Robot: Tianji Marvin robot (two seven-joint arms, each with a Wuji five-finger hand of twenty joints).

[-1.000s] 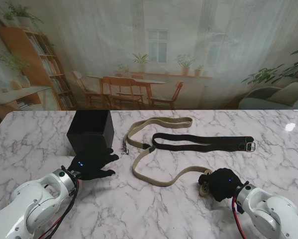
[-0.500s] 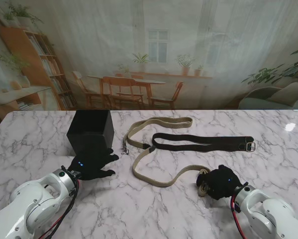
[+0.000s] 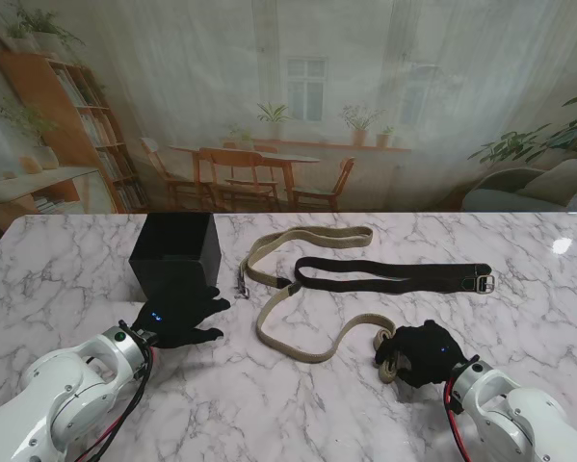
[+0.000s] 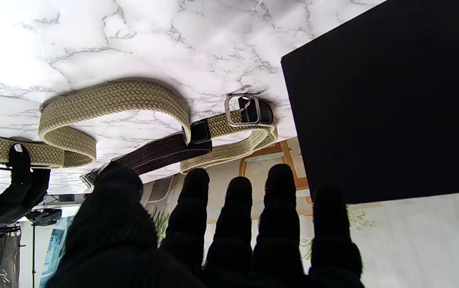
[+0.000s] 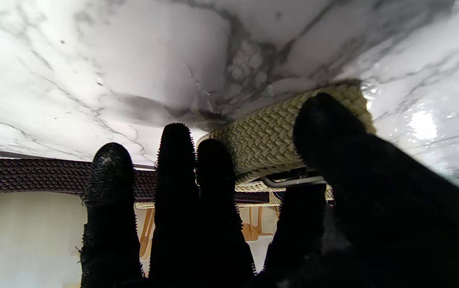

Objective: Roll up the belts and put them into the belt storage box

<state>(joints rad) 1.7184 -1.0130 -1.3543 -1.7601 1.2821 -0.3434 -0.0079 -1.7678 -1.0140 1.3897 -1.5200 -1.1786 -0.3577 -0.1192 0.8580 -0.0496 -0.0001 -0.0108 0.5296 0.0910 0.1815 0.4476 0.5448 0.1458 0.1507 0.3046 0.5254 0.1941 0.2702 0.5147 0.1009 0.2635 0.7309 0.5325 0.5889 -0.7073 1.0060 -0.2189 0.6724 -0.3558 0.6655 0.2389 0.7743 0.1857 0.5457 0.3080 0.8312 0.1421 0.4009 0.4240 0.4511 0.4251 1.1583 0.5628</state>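
Stand view: right robot hand (image 3: pixel 421 353) grips the rolled end of the tan belt (image 3: pixel 312 289), presumably to keep the coil tight; the rest trails toward the black box (image 3: pixel 175 258). Dark belt (image 3: pixel 394 277) lies flat farther from me. Left robot hand (image 3: pixel 177 319) rests spread, holding nothing, just beside the box. Part of the tan belt lies between the hands.
Left wrist: tan belt's buckle (image 4: pixel 242 109) lies near the box.
Right wrist: fingers (image 5: pixel 176 160) curl around the coil.

White marble table (image 3: pixel 298 404), printed backdrop (image 3: pixel 172 87) showing window (image 3: pixel 306 87), bookshelf (image 3: pixel 71 125), dining chairs (image 3: pixel 249 178), plants (image 3: pixel 529 144)
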